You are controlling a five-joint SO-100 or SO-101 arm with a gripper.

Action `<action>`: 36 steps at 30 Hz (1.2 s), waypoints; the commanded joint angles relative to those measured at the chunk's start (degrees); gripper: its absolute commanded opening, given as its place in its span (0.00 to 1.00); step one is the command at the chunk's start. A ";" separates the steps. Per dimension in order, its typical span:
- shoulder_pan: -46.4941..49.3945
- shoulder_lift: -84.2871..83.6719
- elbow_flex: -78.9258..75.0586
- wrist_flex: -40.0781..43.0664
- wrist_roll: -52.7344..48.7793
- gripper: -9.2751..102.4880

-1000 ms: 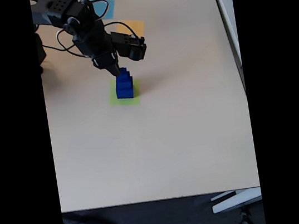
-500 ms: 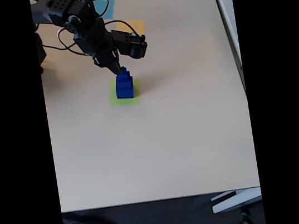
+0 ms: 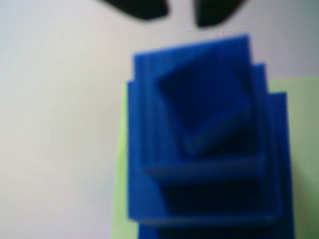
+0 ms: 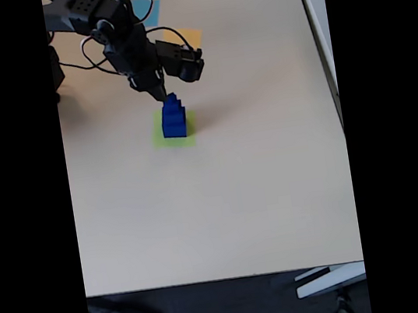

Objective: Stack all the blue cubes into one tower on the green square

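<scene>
Three blue cubes stacked on green square — wrist view shows fingers apart.

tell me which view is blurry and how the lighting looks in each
Wrist view: out of focus, too close to the tower, so cube edges smear; the green square looks washed out; two dark fingertips blur at the top edge. Fixed view: sharper but small, black bars either side, bright even light on the table, soft shadow beside the tower.
</scene>
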 commanded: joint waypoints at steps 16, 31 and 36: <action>-5.45 3.52 -13.62 1.58 2.37 0.08; -7.38 -11.69 -26.46 -1.49 3.25 0.08; -7.21 -11.95 -22.32 -3.87 3.87 0.08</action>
